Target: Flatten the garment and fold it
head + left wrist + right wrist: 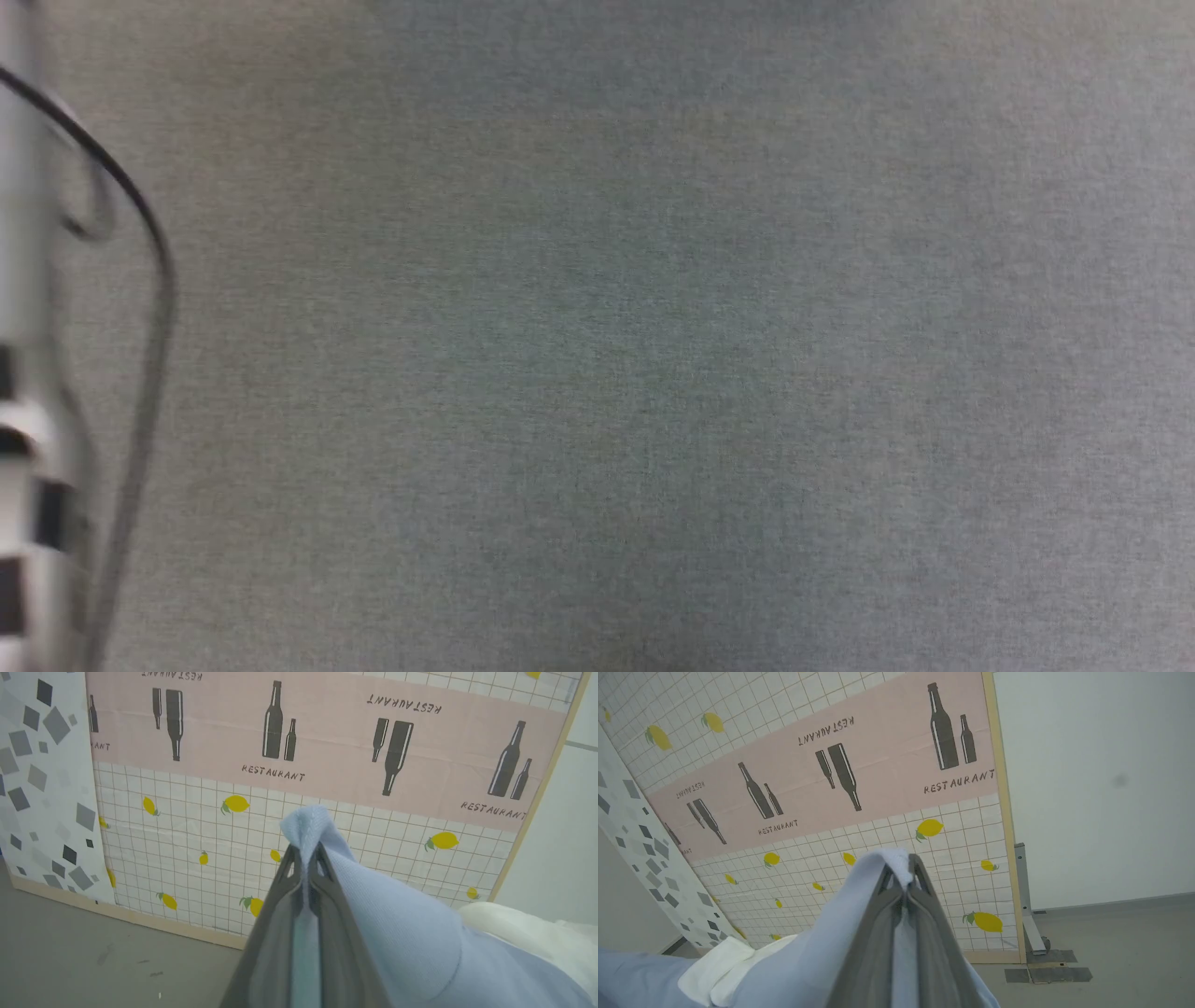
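The garment (411, 933) is a soft light blue top with a white part (528, 933). In the left wrist view my left gripper (306, 851) is shut on a pinched fold of the blue cloth, which pokes out past the fingertips and drapes off to the right. In the right wrist view my right gripper (903, 868) is shut on another edge of the garment (817, 952), whose cloth hangs away to the left with its white part (724, 966) bunched low. Both grippers hold the cloth up off the floor.
A leaning panel (327, 756) printed with bottles, lemons and a grid stands ahead of both grippers, wall behind. A grey-patterned panel (42, 788) leans left of it. Grey floor (93, 952) lies below. In the head view, plain grey surface (653, 373), plus a blurred pale arm and black cable (140, 233) at left.
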